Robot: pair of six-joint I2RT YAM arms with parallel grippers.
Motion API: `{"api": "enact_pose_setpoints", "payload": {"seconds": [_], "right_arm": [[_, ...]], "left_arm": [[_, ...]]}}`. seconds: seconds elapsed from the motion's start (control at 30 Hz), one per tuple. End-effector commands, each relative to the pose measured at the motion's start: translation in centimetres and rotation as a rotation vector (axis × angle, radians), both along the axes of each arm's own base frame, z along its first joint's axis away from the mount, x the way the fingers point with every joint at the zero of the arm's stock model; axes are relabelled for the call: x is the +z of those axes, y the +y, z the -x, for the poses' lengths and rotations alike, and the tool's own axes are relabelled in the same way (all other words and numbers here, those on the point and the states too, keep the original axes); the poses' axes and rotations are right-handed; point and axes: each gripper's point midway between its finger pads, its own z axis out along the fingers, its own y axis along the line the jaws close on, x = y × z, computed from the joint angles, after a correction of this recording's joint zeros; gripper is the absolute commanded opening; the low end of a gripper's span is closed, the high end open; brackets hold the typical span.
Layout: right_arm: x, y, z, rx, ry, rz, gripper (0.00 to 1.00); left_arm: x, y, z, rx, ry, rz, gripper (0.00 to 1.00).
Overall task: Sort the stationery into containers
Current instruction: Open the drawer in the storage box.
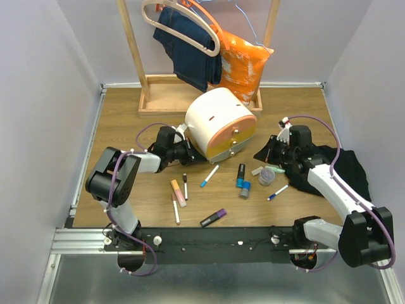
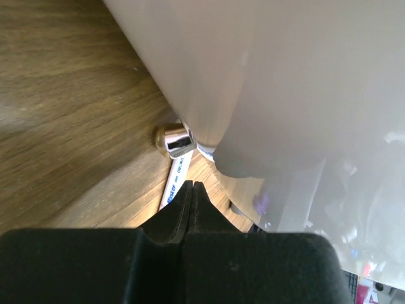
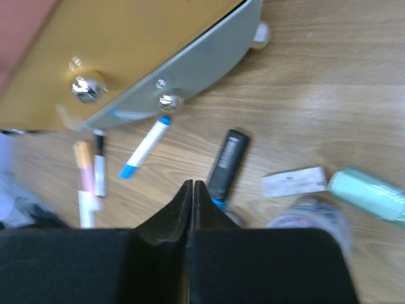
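Left wrist view: left gripper [image 2: 192,188], lower centre, is closed on nothing beside the cabinet [image 2: 285,95]. The right gripper [image 3: 192,185] is likewise closed and empty, seemingly above a black marker [image 3: 226,161].

Wooden table [image 1: 126,123] bearing cabinet [image 1: 218,123], scattered pens [image 1: 209,175], dark cloth [image 1: 347,166], rack [image 1: 147,95]

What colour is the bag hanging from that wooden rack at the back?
The bag is bright orange, clearest in the top external view.

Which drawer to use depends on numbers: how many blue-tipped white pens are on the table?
2. One pen lies in front of the cabinet; another pen lies near the dark cloth. More may hide under the cabinet.
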Motion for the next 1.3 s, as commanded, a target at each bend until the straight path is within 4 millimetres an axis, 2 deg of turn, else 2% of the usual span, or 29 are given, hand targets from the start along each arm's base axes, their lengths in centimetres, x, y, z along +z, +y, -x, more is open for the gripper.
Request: {"api": "enact_pose_setpoints", "payload": {"seconds": [0.0, 0.07, 0.1, 0.17, 0.23, 0.27, 0.3, 0.37, 0.4, 0.5, 0.53, 0.57, 0.63, 0.8, 1.27], "right_arm": [[0.8, 1.4, -0.4, -0.097, 0.123, -0.248, 0.28], [0.4, 2.0, 0.3, -0.109, 0.193, -0.331, 0.41], [0.3, 2.2, 0.2, -0.112, 0.201, -0.357, 0.52], [-1.1, 2.6, 1.4, -0.120, 0.285, -0.425, 0.58], [-2.4, 2.7, 1.6, -0.126, 0.331, -0.481, 0.60], [-2.7, 2.6, 1.8, -0.151, 0.374, -0.531, 0.61], [-3.8, 2.3, 2.4, -0.169, 0.403, -0.545, 0.61], [-3.5, 2.4, 1.5, -0.166, 0.370, -0.582, 0.62], [-3.2, 2.5, 1.2, -0.159, 0.359, -0.593, 0.62], [-3.0, 2.9, -0.3, -0.154, 0.350, -0.644, 0.62], [-2.3, 3.0, -1.0, -0.141, 0.323, -0.661, 0.62], [-3.0, 3.2, -1.3, -0.145, 0.353, -0.670, 0.62], [-2.8, 3.5, -1.9, -0.133, 0.360, -0.695, 0.62], [-4.3, 3.7, -2.9, -0.148, 0.404, -0.709, 0.61], [-5.1, 5.5, -4.1, -0.069, 0.374, -0.696, 0.53]], "left_arm": [[0.3, -1.6, 0.6, -0.056, -0.014, -0.001, 0.00], [0.0, -1.4, 1.1, -0.063, -0.001, -0.014, 0.00], [-0.1, -1.2, 1.2, -0.067, -0.005, -0.025, 0.00], [-0.3, -0.8, 1.8, -0.069, 0.017, -0.043, 0.00], [-0.5, -0.1, 2.1, -0.071, 0.027, -0.066, 0.00], [-0.4, 0.5, 2.6, -0.069, 0.053, -0.087, 0.04], [-0.2, 1.0, 2.7, -0.066, 0.053, -0.098, 0.22], [-0.2, 2.6, 3.0, -0.061, 0.055, -0.136, 0.40], [-0.2, 3.1, 3.0, -0.053, 0.054, -0.149, 0.51], [-0.6, 4.4, 2.4, -0.008, 0.051, -0.162, 0.62], [-0.8, 4.6, 2.2, 0.005, 0.048, -0.169, 0.64], [-1.1, 4.8, 2.0, 0.014, 0.049, -0.167, 0.65], [-1.1, 4.8, 1.7, 0.021, 0.042, -0.164, 0.65], [-0.7, 5.4, 1.1, 0.037, 0.021, -0.171, 0.65], [-1.1, 6.5, 0.8, 0.074, 0.018, -0.189, 0.65]]}}
